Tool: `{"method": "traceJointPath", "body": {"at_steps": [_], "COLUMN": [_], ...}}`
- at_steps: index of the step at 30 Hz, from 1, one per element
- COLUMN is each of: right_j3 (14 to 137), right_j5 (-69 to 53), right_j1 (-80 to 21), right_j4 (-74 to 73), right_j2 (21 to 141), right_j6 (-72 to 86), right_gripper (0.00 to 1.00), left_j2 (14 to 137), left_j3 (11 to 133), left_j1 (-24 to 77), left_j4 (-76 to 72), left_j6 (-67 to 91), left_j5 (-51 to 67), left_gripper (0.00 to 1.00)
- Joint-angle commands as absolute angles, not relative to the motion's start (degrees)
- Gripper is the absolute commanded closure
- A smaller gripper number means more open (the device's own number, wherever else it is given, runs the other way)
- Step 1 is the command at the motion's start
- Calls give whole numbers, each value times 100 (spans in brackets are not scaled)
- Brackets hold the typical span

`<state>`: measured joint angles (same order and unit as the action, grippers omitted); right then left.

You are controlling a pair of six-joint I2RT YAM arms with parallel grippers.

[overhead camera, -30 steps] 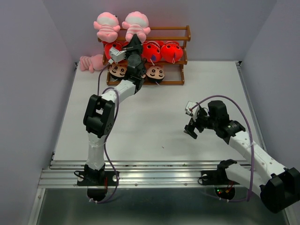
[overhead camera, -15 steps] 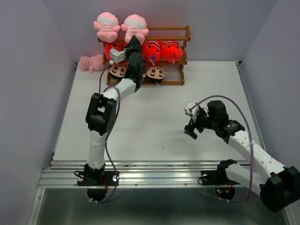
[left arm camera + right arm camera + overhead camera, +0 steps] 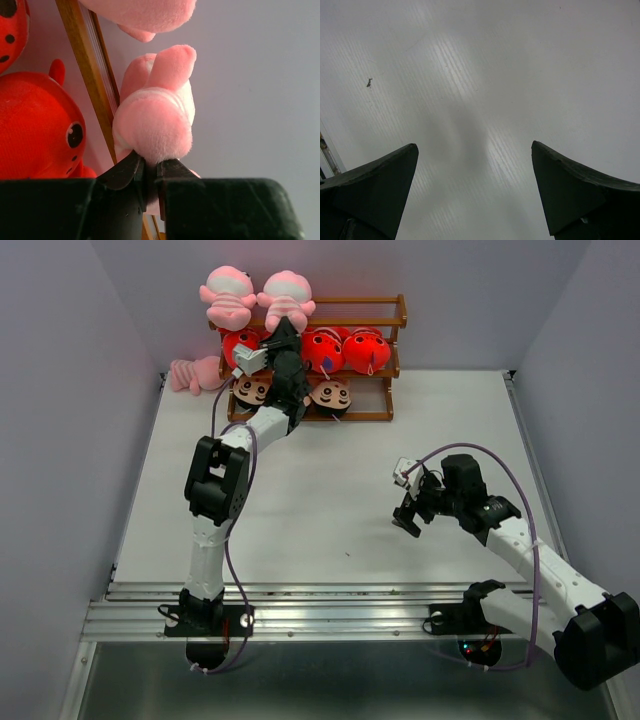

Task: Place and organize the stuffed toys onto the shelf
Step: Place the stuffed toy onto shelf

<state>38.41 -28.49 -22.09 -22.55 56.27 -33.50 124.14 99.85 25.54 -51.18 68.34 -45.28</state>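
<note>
2 pink frogs (image 3: 228,295) sit on the shelf's (image 3: 385,312) top tier, and the left hand (image 3: 148,167) is clenched on the plush underside of the right frog (image 3: 155,120). A 3rd frog (image 3: 190,373) lies on the desk (image 3: 330,480) just left of the shelf. Red fish (image 3: 365,350) fill the middle tier, dolls (image 3: 330,395) the bottom. Right hand (image 3: 410,517) hangs released over the desk, holding nothing.

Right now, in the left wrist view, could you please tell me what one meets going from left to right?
First the red-orange fish plush → brown wooden shelf rail → pink plush toy, pinched in the left gripper → grey wall.
</note>
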Motion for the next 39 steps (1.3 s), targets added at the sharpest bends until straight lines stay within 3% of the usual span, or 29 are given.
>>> {"method": "traceJointPath", "body": {"at_steps": [1, 3, 8, 14, 27, 39], "right_j3": [3858, 3858, 3858, 3858, 3867, 3858], "right_j5": [-2909, -2909, -2892, -2892, -2883, -2883], "right_j1": [-2180, -2180, -2180, -2180, -2127, -2127], "right_j4": [-2215, -2224, -2215, -2232, -2241, -2241], "right_j2": [5616, 5616, 5616, 5616, 5651, 5695], "right_j6": [-3428, -3419, -3436, -3445, -3472, -3489], "right_gripper": [0, 0, 0, 0, 0, 0], "left_j2": [12358, 12375, 12322, 12156, 11681, 11356], "left_j3": [10301, 10301, 10169, 9923, 9264, 8789], "left_j1": [2514, 2514, 2487, 2452, 2417, 2417], "left_j4": [-5335, -5335, -5344, -5414, -5686, -5994], "left_j6": [6882, 6891, 6978, 7057, 7102, 7058], "left_j5": [-4535, -4491, -4395, -4307, -4140, -3911], "left_gripper": [82, 72, 61, 39, 20, 12]}}
